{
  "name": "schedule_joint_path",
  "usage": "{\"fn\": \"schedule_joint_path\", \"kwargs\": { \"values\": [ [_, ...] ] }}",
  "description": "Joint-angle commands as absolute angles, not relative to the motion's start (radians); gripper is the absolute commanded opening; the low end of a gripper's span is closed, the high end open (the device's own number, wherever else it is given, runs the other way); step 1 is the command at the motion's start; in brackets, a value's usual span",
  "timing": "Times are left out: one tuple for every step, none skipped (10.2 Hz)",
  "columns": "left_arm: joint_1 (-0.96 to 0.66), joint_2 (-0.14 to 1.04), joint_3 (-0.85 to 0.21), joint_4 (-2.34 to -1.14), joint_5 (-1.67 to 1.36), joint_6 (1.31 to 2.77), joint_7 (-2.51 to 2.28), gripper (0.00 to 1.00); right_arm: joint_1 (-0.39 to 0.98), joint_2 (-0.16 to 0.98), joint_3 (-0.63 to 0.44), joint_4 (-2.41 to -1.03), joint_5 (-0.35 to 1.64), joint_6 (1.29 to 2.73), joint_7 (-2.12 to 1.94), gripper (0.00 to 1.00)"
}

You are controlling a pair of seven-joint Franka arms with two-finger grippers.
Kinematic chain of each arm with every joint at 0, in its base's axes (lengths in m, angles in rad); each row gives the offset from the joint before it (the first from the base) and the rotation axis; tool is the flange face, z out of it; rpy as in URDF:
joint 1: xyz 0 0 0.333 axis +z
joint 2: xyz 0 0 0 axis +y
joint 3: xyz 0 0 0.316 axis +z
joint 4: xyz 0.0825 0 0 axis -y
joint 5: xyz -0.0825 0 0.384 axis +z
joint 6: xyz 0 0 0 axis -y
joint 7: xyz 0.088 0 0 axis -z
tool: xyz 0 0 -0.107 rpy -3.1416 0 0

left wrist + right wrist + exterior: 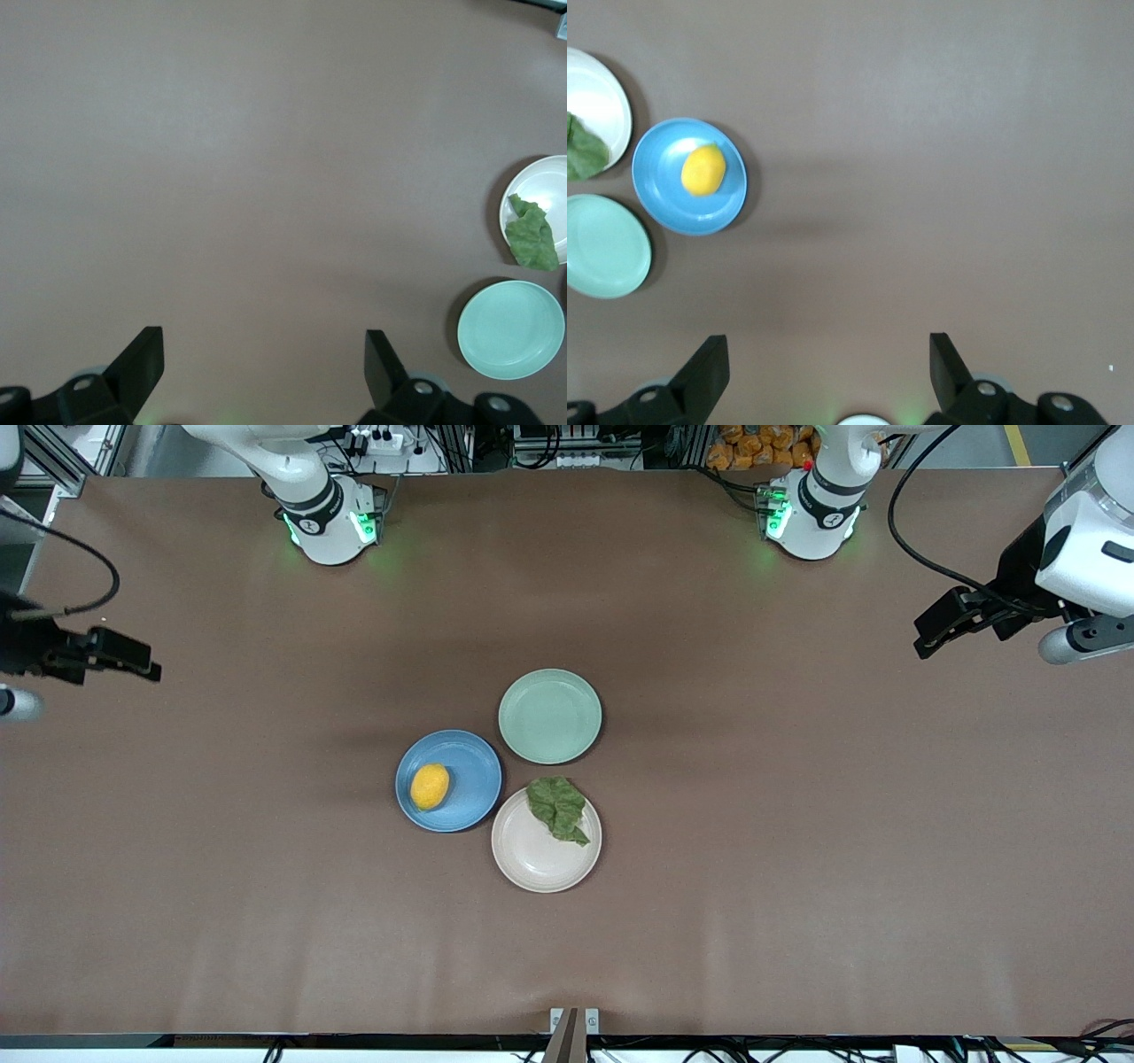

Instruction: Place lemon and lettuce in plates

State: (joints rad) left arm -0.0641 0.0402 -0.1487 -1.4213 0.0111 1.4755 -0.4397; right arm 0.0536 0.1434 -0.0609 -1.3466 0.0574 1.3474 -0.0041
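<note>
The lemon (pixel 430 786) lies in the bright blue plate (pixel 469 775) at mid-table; it also shows in the right wrist view (pixel 703 170) in that plate (pixel 664 190). The lettuce (pixel 557 807) lies in the beige-pink plate (pixel 532 861), at its rim nearest the green plate; it shows in the left wrist view (pixel 532 235) in that plate (pixel 545 181). My left gripper (pixel 930 638) hangs open and empty over bare table at the left arm's end (pixel 264 359). My right gripper (pixel 146 664) hangs open and empty over the right arm's end (pixel 828 363).
A pale green plate (pixel 549 716) stands empty, farther from the front camera than the other two and a little apart from them. Both arm bases (pixel 332 518) (pixel 811 514) stand at the table's back edge. A small bracket (pixel 574 1020) sits at the front edge.
</note>
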Motion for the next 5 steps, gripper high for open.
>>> {"fn": "schedule_joint_path", "kwargs": {
  "values": [
    [-0.052,0.003,-0.150,-1.456,-0.008,1.454,-0.425,1.00,0.052,0.100,-0.025,-1.416,0.038,1.359,0.058,1.00],
    [-0.040,-0.009,-0.152,-1.475,-0.008,1.445,-0.398,1.00,0.052,0.100,-0.015,-1.417,0.038,1.358,0.061,1.00],
    [-0.029,-0.023,-0.152,-1.500,-0.011,1.448,-0.396,1.00,0.052,0.101,-0.005,-1.419,0.035,1.362,0.060,1.00],
    [-0.026,-0.023,-0.152,-1.503,-0.024,1.450,-0.393,1.00,0.052,0.103,-0.003,-1.420,0.035,1.370,0.060,1.00],
    [-0.025,-0.025,-0.152,-1.506,-0.029,1.451,-0.388,1.00,0.052,0.103,-0.003,-1.420,0.035,1.371,0.060,1.00]
  ]
}}
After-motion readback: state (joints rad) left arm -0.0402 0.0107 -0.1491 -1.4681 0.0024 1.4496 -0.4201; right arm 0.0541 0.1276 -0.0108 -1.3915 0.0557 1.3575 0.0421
